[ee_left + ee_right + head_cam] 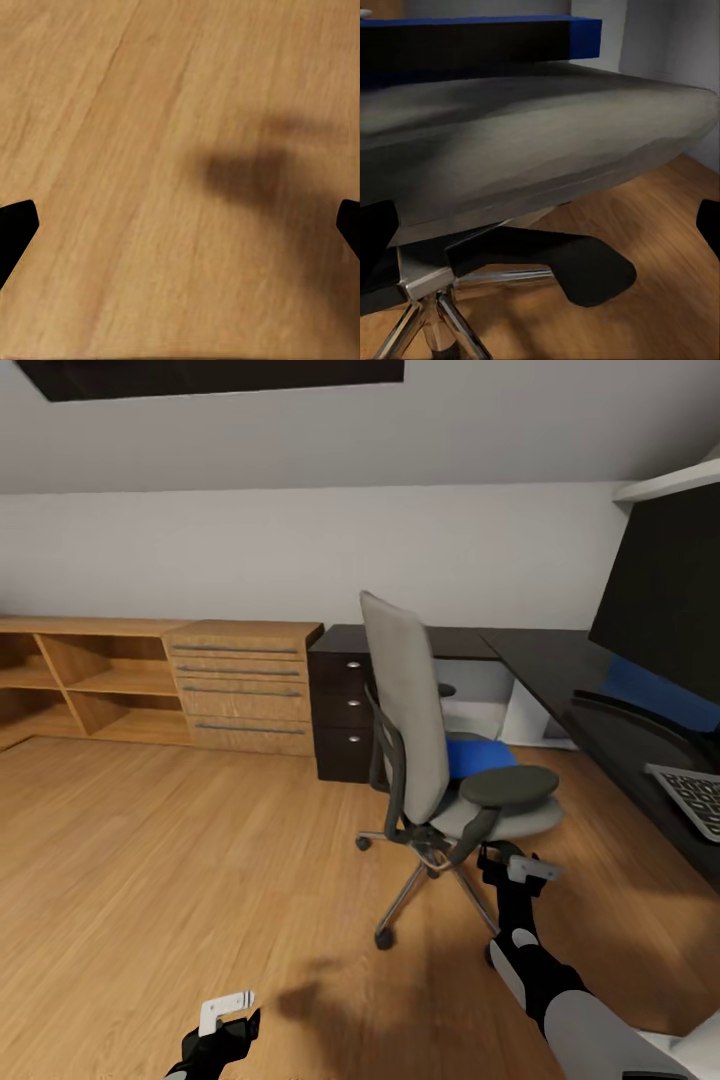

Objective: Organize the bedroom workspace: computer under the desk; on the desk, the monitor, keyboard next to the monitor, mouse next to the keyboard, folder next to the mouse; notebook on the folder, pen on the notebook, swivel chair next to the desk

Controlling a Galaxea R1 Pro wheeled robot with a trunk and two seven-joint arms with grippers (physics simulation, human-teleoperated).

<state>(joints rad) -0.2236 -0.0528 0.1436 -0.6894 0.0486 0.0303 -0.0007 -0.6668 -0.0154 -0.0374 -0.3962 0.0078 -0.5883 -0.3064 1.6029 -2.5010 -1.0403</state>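
So: big wood floor (pixel 150 860) across the room, white wall behind. Black desk (pixel 560 670) runs along the right side and turns the corner at the back, w/ its black drawer unit (pixel 343 710) at the left end. Light-wood chest (pixel 240 685) sits just beside that unit, open shelves (pixel 80 680) further left.

Monitor (pixel 670 590) stands on the desk at far right, cut off by the frame edge. Something blue (pixel 660 695) shows low by the screen; can't tell what it is. Keyboard (pixel 695 795) lies on the desk in front of the monitor, only partly visible.

Swivel chair (pixel 420 730) stands on the floor near the desk, back turned toward the room, black armrest (pixel 510 787) on the near side. Blue folder (pixel 478 755) lies flat on the seat; right wrist cam shows it (pixel 585 34) on top of the grey cushion.

Right gripper (pixel 515 860) is low, just beside the seat's underside, near the chrome base (pixel 427 315); fingers apart, nothing in them. Left gripper (pixel 228 1015) hangs over bare floor, well apart from the chair, fingers spread, holding nothing.
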